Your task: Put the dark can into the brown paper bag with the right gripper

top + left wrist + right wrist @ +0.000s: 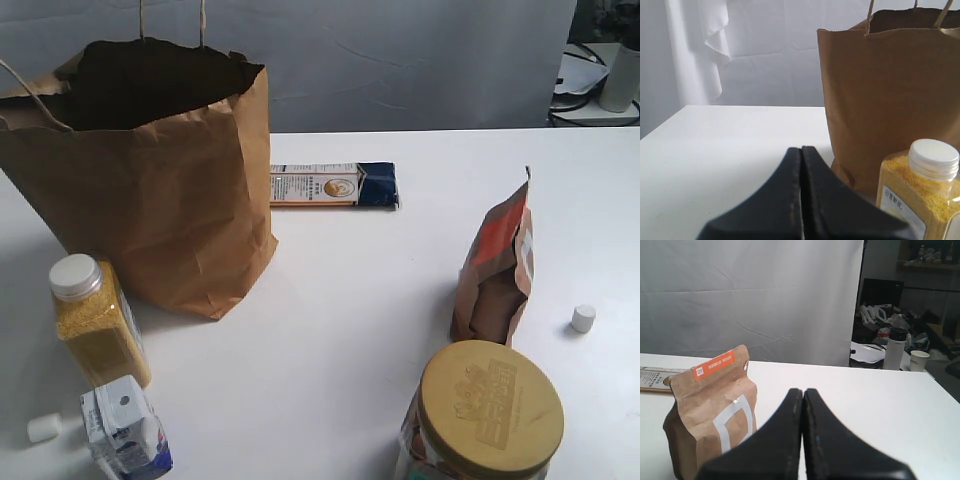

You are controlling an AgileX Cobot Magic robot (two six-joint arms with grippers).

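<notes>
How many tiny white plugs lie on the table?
2: one white plug right of the standing pouch, another left of the small carton. More could hide behind the paper bag.

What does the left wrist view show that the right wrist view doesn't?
Only the left wrist view: the brown paper bag, upright with its top open, the yellow-filled bottle with a white cap near it, and the left gripper, shut. Only the right wrist view: the brown-and-orange pouch standing upright, a flat printed box lying on the tabletop, the right gripper, shut, and room clutter beyond. Both: the white table and a white backdrop. The dark can appears in neither.
</notes>
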